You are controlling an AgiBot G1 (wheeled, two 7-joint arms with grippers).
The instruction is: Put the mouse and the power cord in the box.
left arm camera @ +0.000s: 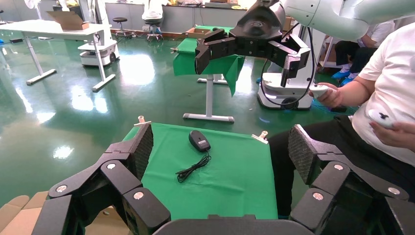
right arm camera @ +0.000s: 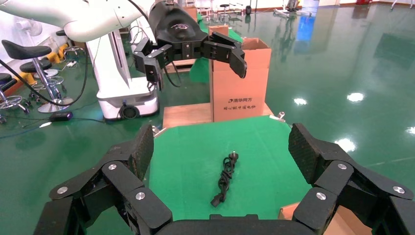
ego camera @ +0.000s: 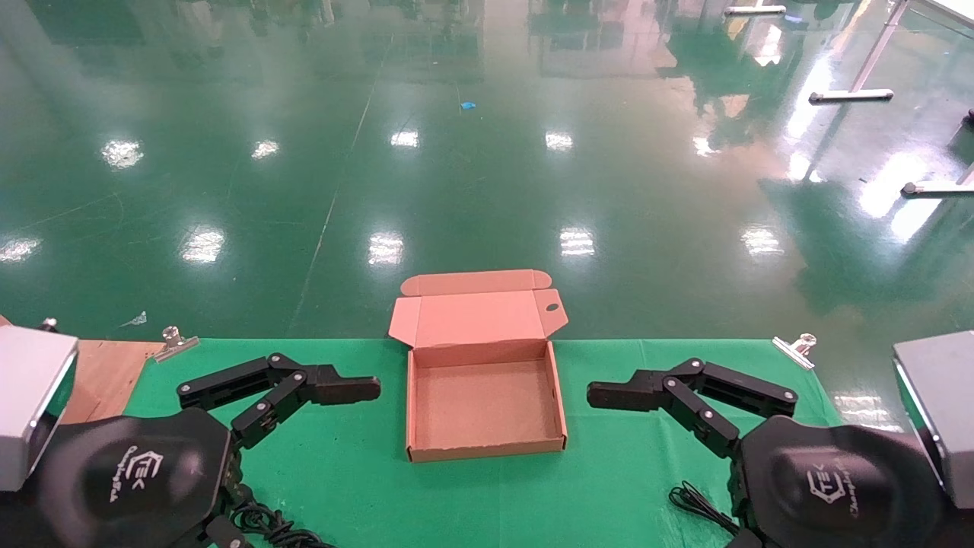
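Note:
The brown cardboard box (ego camera: 412, 403) lies open and empty in the middle of the green cloth, its lid folded back. My left gripper (ego camera: 358, 390) hovers open left of it, and my right gripper (ego camera: 609, 396) hovers open to its right. The left wrist view looks between the open left gripper (left arm camera: 221, 147) at the black mouse (left arm camera: 199, 140) with its thin cable (left arm camera: 192, 169), on the cloth's right side. In the right wrist view, the coiled black power cord (right arm camera: 225, 178) lies on the cloth's left side, beyond the open right gripper (right arm camera: 222, 147). The head view hides the mouse under my right arm.
Metal clips (ego camera: 173, 339) (ego camera: 795, 346) pin the green cloth (ego camera: 342, 472) at the far corners. A wooden board (ego camera: 106, 373) shows at the left edge. A person (left arm camera: 381, 98) sits past the right end. A tall carton (right arm camera: 240, 78) stands past the left end.

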